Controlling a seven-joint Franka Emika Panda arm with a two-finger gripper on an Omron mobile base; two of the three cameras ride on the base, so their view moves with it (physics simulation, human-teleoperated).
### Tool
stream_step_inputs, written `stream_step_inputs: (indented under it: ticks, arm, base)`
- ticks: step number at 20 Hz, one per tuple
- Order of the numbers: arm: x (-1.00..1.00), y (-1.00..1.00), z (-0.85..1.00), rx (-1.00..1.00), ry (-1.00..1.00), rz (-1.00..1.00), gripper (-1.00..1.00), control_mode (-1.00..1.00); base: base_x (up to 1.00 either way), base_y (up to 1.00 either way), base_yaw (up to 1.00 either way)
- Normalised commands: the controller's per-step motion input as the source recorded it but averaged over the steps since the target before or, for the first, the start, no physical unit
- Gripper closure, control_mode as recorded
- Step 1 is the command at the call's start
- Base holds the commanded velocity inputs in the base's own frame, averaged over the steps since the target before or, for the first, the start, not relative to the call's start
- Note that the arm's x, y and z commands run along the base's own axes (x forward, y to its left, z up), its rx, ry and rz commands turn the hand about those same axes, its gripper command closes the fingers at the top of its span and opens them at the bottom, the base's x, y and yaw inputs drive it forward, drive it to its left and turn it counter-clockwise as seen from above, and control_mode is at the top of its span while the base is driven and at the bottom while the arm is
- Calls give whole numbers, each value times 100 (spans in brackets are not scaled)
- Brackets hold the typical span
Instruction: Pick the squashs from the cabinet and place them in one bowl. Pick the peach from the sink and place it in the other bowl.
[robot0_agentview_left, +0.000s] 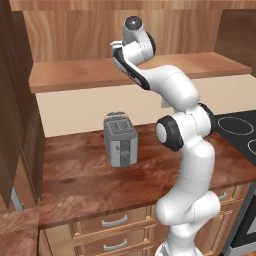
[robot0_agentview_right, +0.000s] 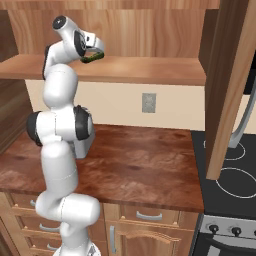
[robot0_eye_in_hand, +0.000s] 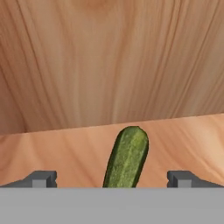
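Observation:
An elongated dark green squash (robot0_eye_in_hand: 127, 159) lies on the plank shelf (robot0_eye_in_hand: 52, 148) of the cabinet, pointing toward the grained back panel (robot0_eye_in_hand: 109, 65). My gripper (robot0_eye_in_hand: 111, 178) is open, and its two fingertips (robot0_eye_in_hand: 41, 178) stand wide apart on either side of the squash's near end without touching it. From the right base view, the gripper (robot0_agentview_right: 95, 52) reaches in over the shelf (robot0_agentview_right: 150, 67) with the dark squash (robot0_agentview_right: 92, 58) just under the hand. In the left base view the arm rises in front of the shelf (robot0_agentview_left: 75, 72) and hides the hand's front.
A grey toaster (robot0_agentview_left: 120, 139) stands on the brown counter (robot0_agentview_left: 85, 175) below the shelf. A black stovetop (robot0_agentview_right: 230, 170) lies to the right. An open dark cabinet door (robot0_agentview_right: 227, 85) hangs at the right, another door (robot0_agentview_left: 15, 100) at the left. A wall outlet (robot0_agentview_right: 148, 102) sits under the shelf.

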Motion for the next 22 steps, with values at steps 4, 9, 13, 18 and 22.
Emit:
stream_step_inputs:
  ticks: [4,9,13,18,22]
  arm:
    - [0,0,0,6,0,0,-100,-100]
    - [-1,0,-7,3,0,0,-100,-100]
    - [-22,0,-12,0,0,0,-100,-100]
    - [-12,0,-2,0,0,0,-100,-100]
    - [-13,-1,0,0,0,-2,-100,-100]
  base:
    - [0,0,0]
    - [0,0,0]
    - [0,0,0]
    - [0,0,0]
    - [0,0,0]
